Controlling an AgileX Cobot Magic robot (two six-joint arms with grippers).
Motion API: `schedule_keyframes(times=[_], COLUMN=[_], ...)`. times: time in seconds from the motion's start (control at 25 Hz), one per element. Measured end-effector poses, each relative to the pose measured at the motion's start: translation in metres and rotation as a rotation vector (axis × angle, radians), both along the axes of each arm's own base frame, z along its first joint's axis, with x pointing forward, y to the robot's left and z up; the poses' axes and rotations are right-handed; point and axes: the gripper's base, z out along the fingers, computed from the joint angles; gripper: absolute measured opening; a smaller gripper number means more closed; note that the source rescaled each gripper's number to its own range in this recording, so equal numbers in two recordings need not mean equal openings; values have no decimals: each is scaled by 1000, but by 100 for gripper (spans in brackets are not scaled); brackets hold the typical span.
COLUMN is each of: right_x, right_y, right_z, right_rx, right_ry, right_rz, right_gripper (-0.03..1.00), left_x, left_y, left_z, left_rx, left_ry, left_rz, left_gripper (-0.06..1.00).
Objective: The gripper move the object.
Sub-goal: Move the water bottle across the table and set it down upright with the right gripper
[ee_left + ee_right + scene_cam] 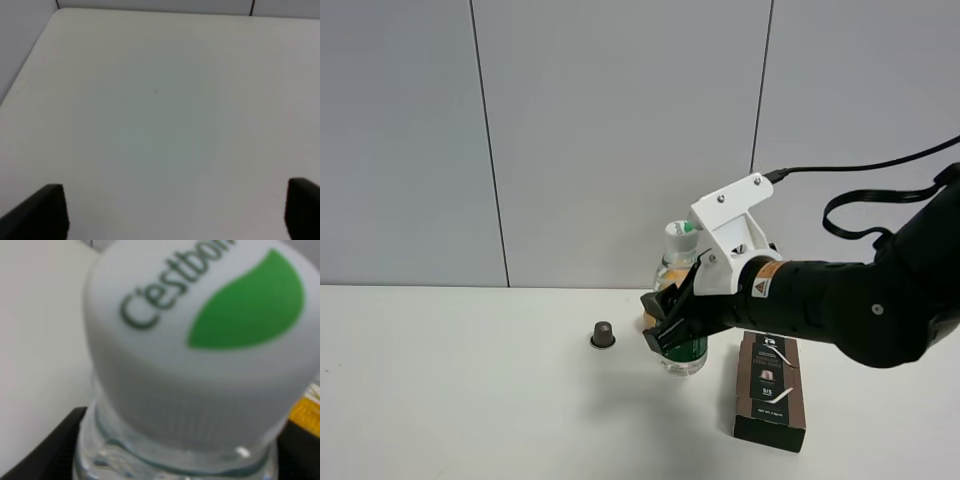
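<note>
The clear water bottle [682,268] with a white cap and green label stands upright on the white table [470,400], near the middle. My right gripper [670,325], black with a white bracket and an orange label, reaches in from the right and its jaws close on the bottle's body. The right wrist view looks down on the bottle's white cap [200,340] with its green leaf mark, with black fingers [45,452] on both sides of the neck. My left gripper [175,215] is open and empty over bare table; it is out of the exterior view.
A dark brown box [772,390] lies flat just right of the bottle, under my right arm. A small dark capsule [603,335] stands left of the bottle. Something orange [649,320] shows behind the bottle. A grey panelled wall backs the table.
</note>
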Motion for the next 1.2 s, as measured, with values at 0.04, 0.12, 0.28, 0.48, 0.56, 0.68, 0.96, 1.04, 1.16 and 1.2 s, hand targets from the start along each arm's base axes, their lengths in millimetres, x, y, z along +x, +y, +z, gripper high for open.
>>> schedule_keyframes(times=[0.04, 0.12, 0.28, 0.48, 0.56, 0.68, 0.96, 1.04, 1.16, 1.2], right_x=[-1, -2, -2, 5, 8, 13, 16, 17, 23, 25], right_y=[-1, -1, -1, 10, 20, 37, 66, 68, 71, 73], right_z=[4, 13, 35, 76, 95, 120, 177, 187, 196, 195], right_rx=[2, 17, 111, 222, 236, 224, 235, 244, 261, 259], right_ry=[-2, -7, 2, 20, 22, 26, -7, -19, -16, -9], right_rz=[0, -3, -27, 5, 39, 79, 106, 107, 95, 91], right_gripper=[4, 4, 3, 2, 1, 1, 1, 1, 1, 1], left_x=[0, 0, 0, 0, 0, 0, 0, 0, 0, 0], left_y=[0, 0, 0, 0, 0, 0, 0, 0, 0, 0], left_z=[0, 0, 0, 0, 0, 0, 0, 0, 0, 0], left_rx=[0, 0, 0, 0, 0, 0, 0, 0, 0, 0], left_ry=[0, 0, 0, 0, 0, 0, 0, 0, 0, 0], left_rz=[0, 0, 0, 0, 0, 0, 0, 0, 0, 0], left_gripper=[100, 100, 100, 100, 100, 100, 100, 100, 100, 100])
